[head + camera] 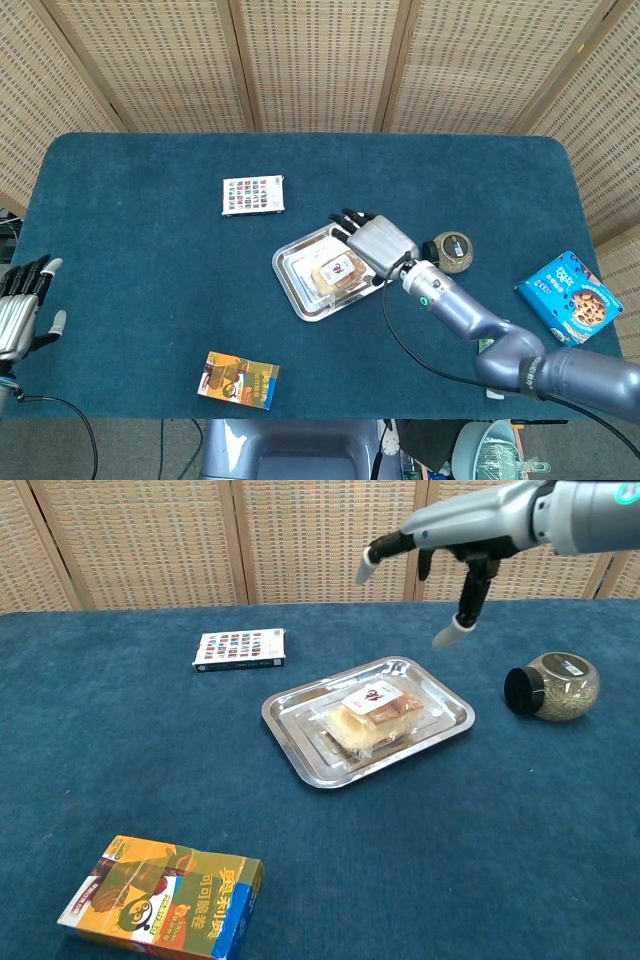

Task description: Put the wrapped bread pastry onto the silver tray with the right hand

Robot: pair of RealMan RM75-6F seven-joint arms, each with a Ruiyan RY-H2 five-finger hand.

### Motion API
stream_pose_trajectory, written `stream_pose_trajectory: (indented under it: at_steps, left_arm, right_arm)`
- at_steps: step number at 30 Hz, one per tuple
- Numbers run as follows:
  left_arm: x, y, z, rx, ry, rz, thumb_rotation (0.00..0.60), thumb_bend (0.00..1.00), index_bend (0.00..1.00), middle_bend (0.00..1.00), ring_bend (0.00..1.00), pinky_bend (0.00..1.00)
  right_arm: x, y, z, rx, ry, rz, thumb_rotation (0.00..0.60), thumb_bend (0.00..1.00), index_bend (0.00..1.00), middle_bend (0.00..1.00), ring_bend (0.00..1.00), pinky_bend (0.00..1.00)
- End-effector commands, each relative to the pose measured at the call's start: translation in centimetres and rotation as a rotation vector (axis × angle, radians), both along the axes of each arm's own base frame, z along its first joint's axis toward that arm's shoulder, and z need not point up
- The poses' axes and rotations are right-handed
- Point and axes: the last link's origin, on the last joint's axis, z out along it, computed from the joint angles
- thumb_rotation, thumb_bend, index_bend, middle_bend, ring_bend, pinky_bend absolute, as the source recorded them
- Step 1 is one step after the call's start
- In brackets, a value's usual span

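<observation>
Nearest, an orange box (160, 896); beyond, wrapped pastry (372, 716) on the silver tray (300, 760), right hand (455, 555) fingers spread, empty.

You face a table (140, 290) covered in dark teal cloth; woven cane screen panels (320, 60) in wooden frames stand behind it; lighting seems even, perhaps from overhead.
</observation>
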Motion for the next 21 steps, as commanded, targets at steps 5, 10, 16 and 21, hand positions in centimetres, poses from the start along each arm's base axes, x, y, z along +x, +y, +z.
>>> stream_pose_trajectory:
  at_steps: [5,10,16,21]
  left_arm:
    - [0.6,-0.1,-0.4,-0.013,0.010,-0.023,0.600,0.49,0.00,0.00,0.00,0.00]
    - [0.7,-0.1,-0.6,-0.019,0.015,-0.026,0.600,0.50,0.00,0.00,0.00,0.00]
    - [0.8,-0.1,-0.9,-0.025,0.020,-0.028,0.600,0.49,0.00,0.00,0.00,0.00]
    - [1.0,-0.1,-0.9,-0.022,0.026,-0.036,0.600,0.50,0.00,0.00,0.00,0.00]
  right_arm:
    - [-3.9,4.4,5.7,-0.204,-0.035,-0.079,0.600,0.22,0.11,0.03,0.02,0.23]
    - [-6.5,6.5,7.6,-0.286,-0.076,-0.127,0.600,0.22,0.11,0.03,0.02,0.23]
    - [-10.6,9.0,10.0,-0.401,-0.124,-0.194,0.600,0.22,0.11,0.03,0.02,0.23]
    - [-14.3,11.6,12.4,-0.517,-0.131,-0.255,0.600,0.22,0.11,0.03,0.02,0.23]
